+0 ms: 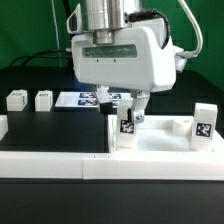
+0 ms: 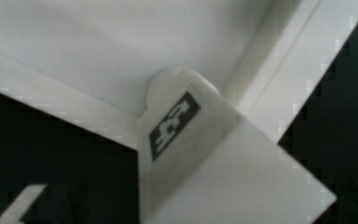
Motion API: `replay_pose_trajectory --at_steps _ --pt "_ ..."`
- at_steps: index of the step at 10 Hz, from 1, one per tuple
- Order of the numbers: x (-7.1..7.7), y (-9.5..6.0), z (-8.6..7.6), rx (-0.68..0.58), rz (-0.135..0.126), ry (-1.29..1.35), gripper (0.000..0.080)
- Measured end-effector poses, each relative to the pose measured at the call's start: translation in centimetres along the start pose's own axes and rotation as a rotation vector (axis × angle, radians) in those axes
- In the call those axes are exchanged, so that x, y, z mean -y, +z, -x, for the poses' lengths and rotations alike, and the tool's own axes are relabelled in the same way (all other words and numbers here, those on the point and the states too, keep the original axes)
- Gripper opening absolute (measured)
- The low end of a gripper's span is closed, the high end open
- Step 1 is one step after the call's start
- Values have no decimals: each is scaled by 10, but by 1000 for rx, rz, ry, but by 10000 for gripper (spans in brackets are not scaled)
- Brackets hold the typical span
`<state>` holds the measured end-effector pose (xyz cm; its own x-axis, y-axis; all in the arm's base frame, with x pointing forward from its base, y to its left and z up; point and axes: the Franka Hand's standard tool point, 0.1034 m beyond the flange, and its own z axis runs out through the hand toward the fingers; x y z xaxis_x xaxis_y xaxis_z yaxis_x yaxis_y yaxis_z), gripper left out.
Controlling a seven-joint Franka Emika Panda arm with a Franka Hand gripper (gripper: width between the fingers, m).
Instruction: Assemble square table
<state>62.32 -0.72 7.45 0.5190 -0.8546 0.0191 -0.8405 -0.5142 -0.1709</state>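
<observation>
The white square tabletop lies at the exterior view's right, behind the front wall. One tag-marked leg stands upright at its near left corner. My gripper hangs straight above that leg, open, with a dark finger on either side and a gap to each. In the wrist view the same leg fills the middle, its tag facing the camera, with the tabletop behind it. A second leg stands upright at the tabletop's right corner. Two loose legs sit on the black table at the left.
The marker board lies flat behind the gripper, partly hidden by it. A long low white border wall runs along the front edge. Black table surface lies between the loose legs and the tabletop.
</observation>
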Motion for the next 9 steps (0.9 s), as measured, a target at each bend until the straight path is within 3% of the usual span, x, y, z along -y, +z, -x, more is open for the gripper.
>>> replay_pose_trajectory --at_steps 1,3,4,7,8,9 --pt "0 0 0 -1 2 -86 649" --pt "6 1 9 -15 43 -450 649" --pt "6 2 10 -8 49 -594 649" --pt "5 1 7 -1 50 -653 649" --pt "5 1 7 -1 51 -649 556" --pt "5 1 7 -2 50 -595 374"
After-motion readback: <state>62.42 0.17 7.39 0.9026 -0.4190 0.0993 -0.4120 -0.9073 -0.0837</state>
